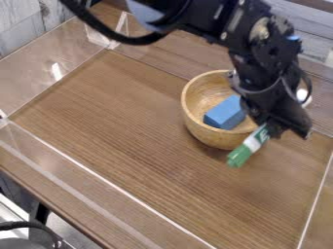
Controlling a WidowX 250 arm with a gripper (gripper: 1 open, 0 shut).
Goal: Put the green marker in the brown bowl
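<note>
The green marker hangs tilted above the table, green cap down at the lower left, just outside the near right rim of the brown bowl. My gripper is shut on the marker's upper end, which its black fingers hide. The bowl is round, light wood, and stands on the table's right half. The black arm reaches in from the top and covers the bowl's far right rim.
A small blue block lies inside the bowl. A clear low wall borders the wooden table on the left and front. A white slatted wall stands behind.
</note>
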